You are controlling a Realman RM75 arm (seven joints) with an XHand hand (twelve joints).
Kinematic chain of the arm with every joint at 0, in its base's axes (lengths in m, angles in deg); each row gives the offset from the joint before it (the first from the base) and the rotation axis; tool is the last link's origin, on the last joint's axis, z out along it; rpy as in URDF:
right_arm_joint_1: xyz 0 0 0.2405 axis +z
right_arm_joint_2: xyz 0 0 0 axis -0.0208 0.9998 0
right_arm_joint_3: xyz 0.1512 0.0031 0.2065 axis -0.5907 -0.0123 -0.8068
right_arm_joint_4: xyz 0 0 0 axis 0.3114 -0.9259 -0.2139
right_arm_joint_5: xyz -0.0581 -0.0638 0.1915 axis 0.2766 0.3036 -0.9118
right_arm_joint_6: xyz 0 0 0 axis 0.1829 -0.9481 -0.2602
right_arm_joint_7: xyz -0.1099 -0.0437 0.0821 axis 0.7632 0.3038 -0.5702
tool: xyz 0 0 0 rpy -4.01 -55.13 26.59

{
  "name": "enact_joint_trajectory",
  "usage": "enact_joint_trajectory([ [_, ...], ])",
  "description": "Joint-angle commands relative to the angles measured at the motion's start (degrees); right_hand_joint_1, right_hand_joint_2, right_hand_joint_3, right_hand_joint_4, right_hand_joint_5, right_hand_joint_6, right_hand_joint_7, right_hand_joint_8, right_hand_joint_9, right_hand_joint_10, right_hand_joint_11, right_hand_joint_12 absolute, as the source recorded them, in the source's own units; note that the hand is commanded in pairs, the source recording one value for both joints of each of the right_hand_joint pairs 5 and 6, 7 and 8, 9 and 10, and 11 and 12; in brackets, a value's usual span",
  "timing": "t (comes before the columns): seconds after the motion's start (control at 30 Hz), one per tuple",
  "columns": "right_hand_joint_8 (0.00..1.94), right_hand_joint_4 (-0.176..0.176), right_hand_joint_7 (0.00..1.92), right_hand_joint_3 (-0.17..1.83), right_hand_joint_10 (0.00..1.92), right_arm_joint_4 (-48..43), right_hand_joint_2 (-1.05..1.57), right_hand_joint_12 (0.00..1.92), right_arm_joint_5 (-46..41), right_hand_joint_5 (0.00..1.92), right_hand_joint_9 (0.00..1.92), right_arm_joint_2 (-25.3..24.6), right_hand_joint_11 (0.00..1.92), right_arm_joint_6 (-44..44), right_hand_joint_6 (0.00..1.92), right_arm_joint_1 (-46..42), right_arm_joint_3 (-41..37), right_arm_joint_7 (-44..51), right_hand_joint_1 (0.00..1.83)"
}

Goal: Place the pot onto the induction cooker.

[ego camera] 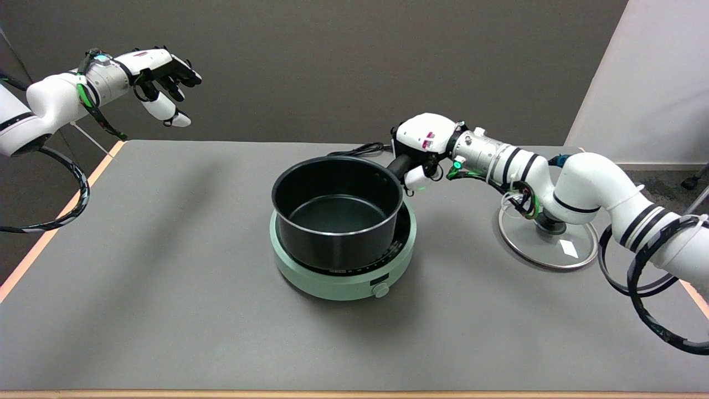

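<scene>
Gripping the pot's black handle (400,164), the right hand (422,145) is sitting at the far right of the pot (338,213), its fingers wrapped around the handle so that only a short length of it is showing between the hand and the pot wall. The handle's long axis is running from the pot up and to the right, at a steep angle to the right arm, so the pot lies down and to the left of the hand.

That pot is sitting over the green induction cooker (343,280), nearly centred, with a crescent of the dark cooktop showing on its right and front. Whether its base is resting flat on the cooktop or hanging just above it cannot be told from this view. I judge the coming move turns on this: settle the pot fully, then open the fingers and draw the hand back along the handle's line.

On the cooker's dark ring pale markings are showing, too small to read; a knob (380,289) is sitting at its front. A reddish label on the hand's back is likewise unreadable. A glass lid (545,244) is lying on the table (166,310), well apart to the right.
</scene>
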Motion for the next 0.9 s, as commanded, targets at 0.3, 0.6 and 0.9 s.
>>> enact_joint_trajectory([
  [0.3,1.92,-0.03,1.92,0.75,1.92,17.86,1.57,1.92,-10.3,1.92,1.92,-8.65,1.92,10.67,1.92,4.59,-2.57,20.27,0.81],
  [0.6,1.92,-0.03,1.92,0.76,1.92,17.86,1.57,1.92,-10.79,1.92,1.92,-10.1,1.92,10.23,1.92,4.73,-4.47,22.7,0.81],
  [0.9,1.92,-0.029,1.92,0.78,1.92,17.38,1.57,1.92,-10.79,1.92,1.92,-10.19,1.92,10.23,1.92,3.27,-5.39,23.39,0.81],
])
